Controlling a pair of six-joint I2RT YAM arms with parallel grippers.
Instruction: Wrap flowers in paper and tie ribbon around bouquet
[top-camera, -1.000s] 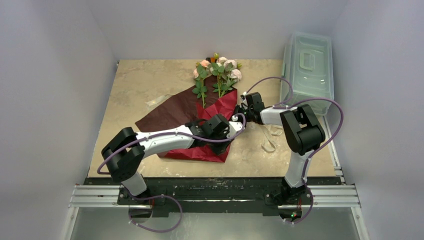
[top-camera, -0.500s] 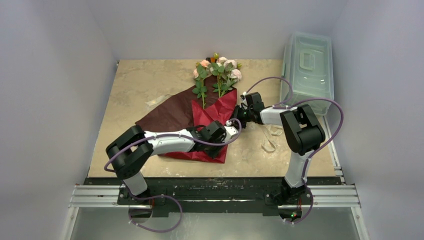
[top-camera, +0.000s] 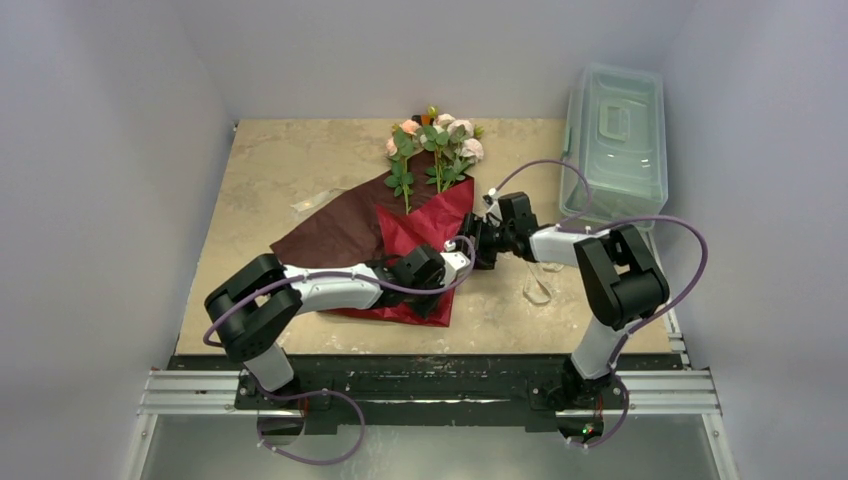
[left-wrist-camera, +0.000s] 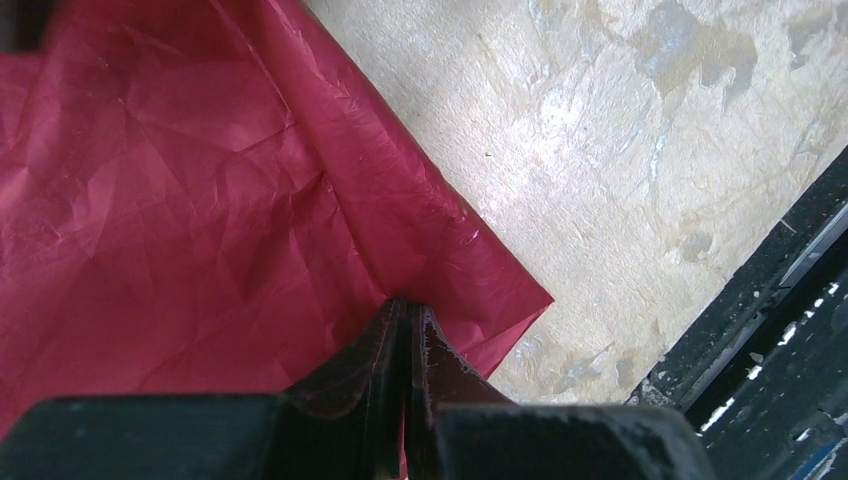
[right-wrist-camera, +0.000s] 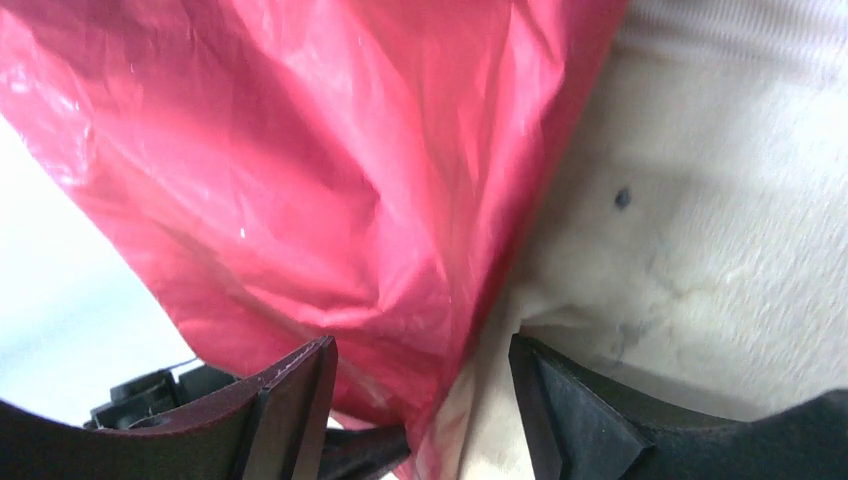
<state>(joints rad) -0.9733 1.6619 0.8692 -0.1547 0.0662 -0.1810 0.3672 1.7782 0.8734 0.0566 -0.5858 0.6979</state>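
- So, how far along?
- Partly wrapped. My left claw (left-wrist-camera: 405, 330) pinches the crinkly red-maroon paper sheet (top-camera: 335, 228) folded over the pink-white flower stems (top-camera: 432, 150) mid-table. My right claw (right-wrist-camera: 420, 350) gapes at its edge, and the cream fabric ribbon (top-camera: 538, 287) lies untied.

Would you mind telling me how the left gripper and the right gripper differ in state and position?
The left gripper has its jaws shut, pinching the paper near a corner; the right gripper has its jaws open, a red fold loose between them. The left gripper reaches rightward across the paper; the right gripper reaches leftward to its right edge. Both are at the red face.
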